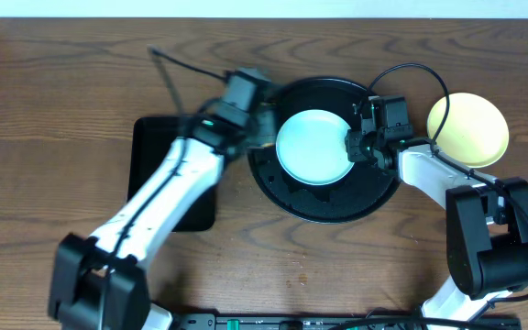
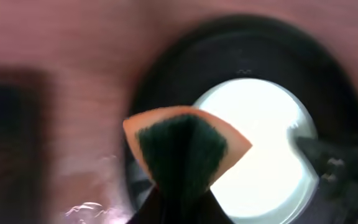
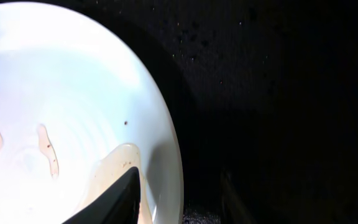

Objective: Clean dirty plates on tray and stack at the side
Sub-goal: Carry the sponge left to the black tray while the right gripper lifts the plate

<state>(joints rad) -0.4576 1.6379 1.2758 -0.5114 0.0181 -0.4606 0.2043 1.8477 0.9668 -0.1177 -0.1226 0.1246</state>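
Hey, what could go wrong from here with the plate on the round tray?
The right gripper straddles the mint-blue plate only at its rim, so a push from the sponge might tip or slide it. The plate looks wet in the right wrist view, which could make any hold there slip.

From above, the left arm (image 1: 168, 188) and left end effector (image 1: 255, 121) are smeared by motion. That wrist view is soft all over: sponge (image 2: 185, 152), plate (image 2: 260, 124), tray (image 2: 328, 74), and the fingers (image 2: 155, 214) holding the sponge, which are cropped below. The right wrist view crops the plate at left and bottom. Whether the right end effector (image 3: 179, 208) pinches the rim, I can't tell.
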